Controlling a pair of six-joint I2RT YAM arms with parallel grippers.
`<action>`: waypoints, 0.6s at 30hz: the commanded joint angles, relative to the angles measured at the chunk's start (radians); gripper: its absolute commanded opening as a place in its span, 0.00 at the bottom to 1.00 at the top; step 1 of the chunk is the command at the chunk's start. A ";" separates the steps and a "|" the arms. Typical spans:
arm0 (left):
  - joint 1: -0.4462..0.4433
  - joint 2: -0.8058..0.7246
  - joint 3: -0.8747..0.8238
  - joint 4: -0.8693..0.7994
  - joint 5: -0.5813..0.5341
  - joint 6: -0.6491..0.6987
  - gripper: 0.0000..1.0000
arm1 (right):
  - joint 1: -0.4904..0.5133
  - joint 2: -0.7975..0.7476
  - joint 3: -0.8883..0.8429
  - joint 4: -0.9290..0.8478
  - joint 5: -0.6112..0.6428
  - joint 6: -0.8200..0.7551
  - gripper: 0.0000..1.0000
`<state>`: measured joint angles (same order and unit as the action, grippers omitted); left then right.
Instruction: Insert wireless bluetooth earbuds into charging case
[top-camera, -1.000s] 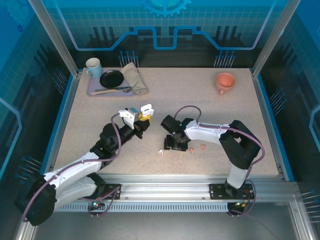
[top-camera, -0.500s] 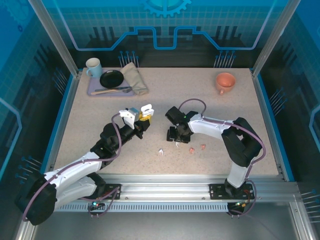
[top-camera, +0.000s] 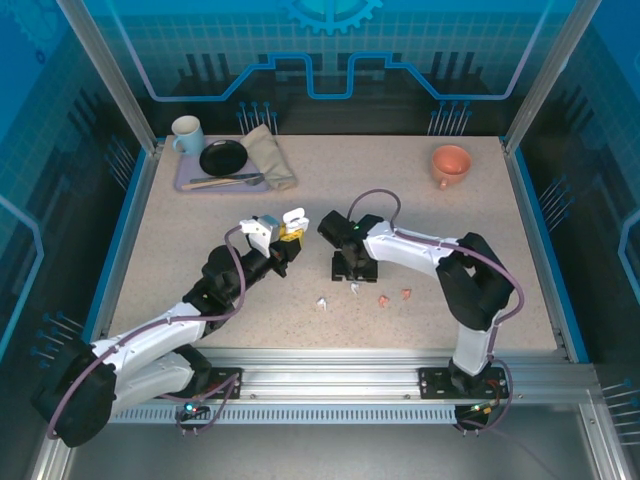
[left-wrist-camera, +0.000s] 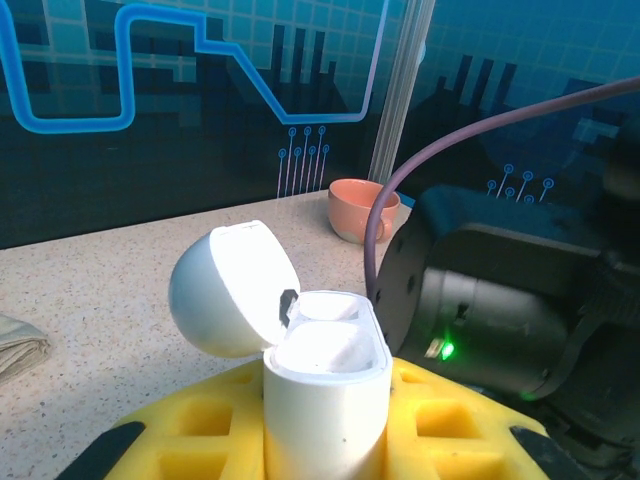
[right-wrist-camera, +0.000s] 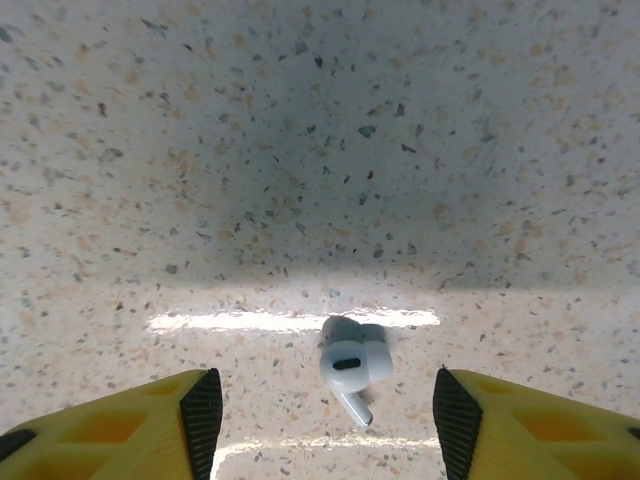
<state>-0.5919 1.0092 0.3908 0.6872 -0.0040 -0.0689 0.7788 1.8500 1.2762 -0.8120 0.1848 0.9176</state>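
— How much room is there around the work?

— Plenty. The table (top-camera: 470, 230) is bare across its middle and right side. A tray (top-camera: 183, 184) with a mug (top-camera: 186, 131) sits in the far left corner, and an orange cup (top-camera: 451, 163) stands near the far right edge. Both are well apart from the arms.

— And the earbuds?

— Four tiny ones lie toward the near edge. A white earbud (right-wrist-camera: 350, 366) rests on its side, stem toward the camera. A second white earbud (top-camera: 322, 303) lies to its left, and two salmon-pink earbuds (top-camera: 384, 299) lie to its right. The charging case (left-wrist-camera: 325, 400) is white, with its lid hinged open.

— And the grippers?

— The left gripper (top-camera: 285, 243) is clamped on the case body, holding it upright with the arm stretched toward the centre. The right gripper (right-wrist-camera: 328, 425) points straight down with its jaws spread wide and nothing in them. Its yellow fingers (right-wrist-camera: 110, 425) stand on either side of the white earbud without touching it.
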 joint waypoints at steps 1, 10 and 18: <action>0.001 -0.007 0.027 0.061 0.001 0.021 0.00 | 0.021 0.041 0.032 -0.062 0.032 0.044 0.60; 0.007 -0.015 0.023 0.061 0.003 0.024 0.00 | 0.030 0.089 0.025 -0.053 0.040 0.058 0.54; 0.009 -0.014 0.019 0.064 0.004 0.021 0.00 | 0.022 0.099 0.002 -0.026 0.034 0.074 0.49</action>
<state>-0.5900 1.0088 0.3908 0.6960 -0.0040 -0.0689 0.7998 1.9266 1.2865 -0.8364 0.2092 0.9691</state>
